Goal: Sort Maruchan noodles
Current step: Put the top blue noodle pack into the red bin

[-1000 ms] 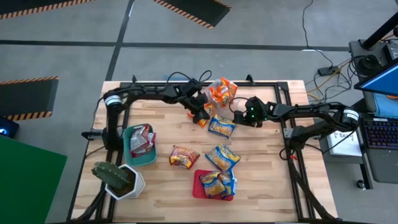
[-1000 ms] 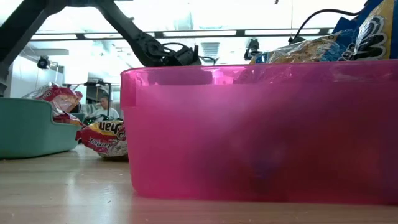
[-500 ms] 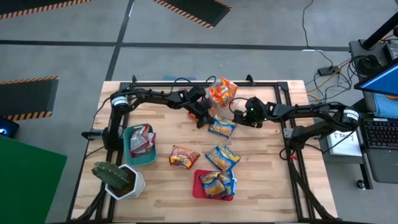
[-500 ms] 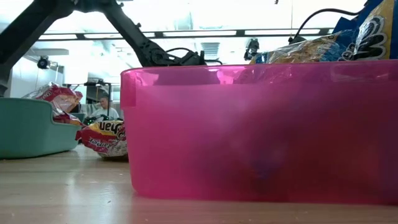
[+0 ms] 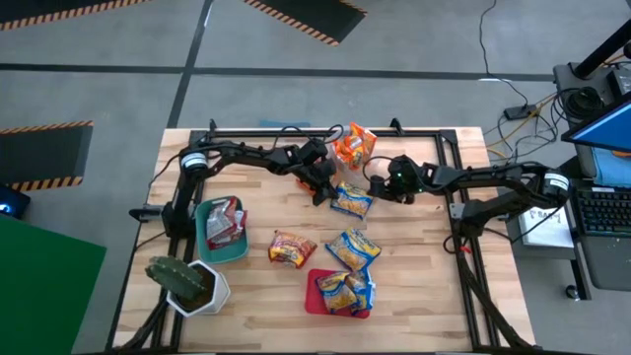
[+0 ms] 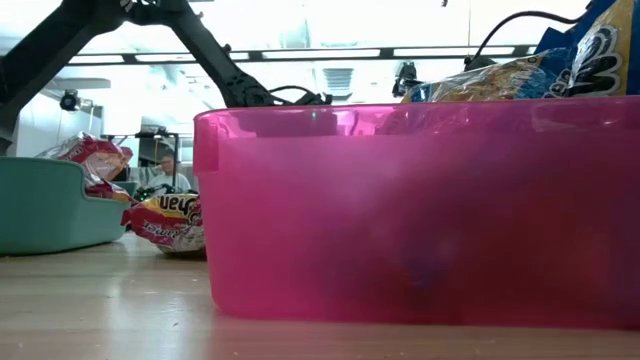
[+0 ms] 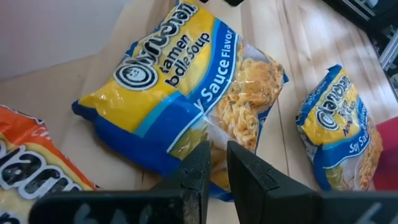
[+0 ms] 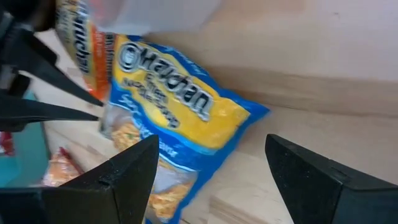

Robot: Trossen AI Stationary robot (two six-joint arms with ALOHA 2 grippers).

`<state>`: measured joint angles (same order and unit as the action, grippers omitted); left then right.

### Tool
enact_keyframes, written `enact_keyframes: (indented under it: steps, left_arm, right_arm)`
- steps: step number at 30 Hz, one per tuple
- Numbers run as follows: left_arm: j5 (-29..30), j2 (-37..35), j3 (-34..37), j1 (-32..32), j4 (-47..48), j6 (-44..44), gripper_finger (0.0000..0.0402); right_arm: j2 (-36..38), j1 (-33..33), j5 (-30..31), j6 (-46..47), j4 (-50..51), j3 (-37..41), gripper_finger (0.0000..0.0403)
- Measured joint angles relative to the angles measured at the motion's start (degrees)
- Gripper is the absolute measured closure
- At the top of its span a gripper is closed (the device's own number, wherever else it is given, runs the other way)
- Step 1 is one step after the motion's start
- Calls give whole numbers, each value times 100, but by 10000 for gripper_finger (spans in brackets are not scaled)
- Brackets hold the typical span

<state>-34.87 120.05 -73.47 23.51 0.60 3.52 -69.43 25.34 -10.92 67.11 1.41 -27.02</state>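
Noodle pkt [image 7: 186, 112], blue-yellow, crinkly, flat; left tool [image 7: 213, 168] at edge

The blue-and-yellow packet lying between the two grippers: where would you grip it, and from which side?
Probably by an edge, from above. The blue-and-yellow packet lies flat on the table, so only its thin crimped seam fits between fingers. The left gripper, nearly shut, is at one long edge; the open right gripper faces the opposite side, the freer one.
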Motion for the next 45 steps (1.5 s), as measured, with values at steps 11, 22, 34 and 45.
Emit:
enact_keyframes:
  steps: [11,22,34,45]
  left_arm:
    - [92,0,0,-9,53,-43,365]
    - [91,0,0,-7,92,-43,365]
    - [91,0,0,-7,105,-60,365]
    - [-198,-33,0,4,177,8,365]
  right_arm:
    - [-765,-24,43,205,-1376,148,119]
    - [-2011,-170,-579,322,-3643,139,143]
    - [-1917,-201,-621,137,-3768,141,291]
    - [-1827,-201,-616,-85,-3783,143,388]
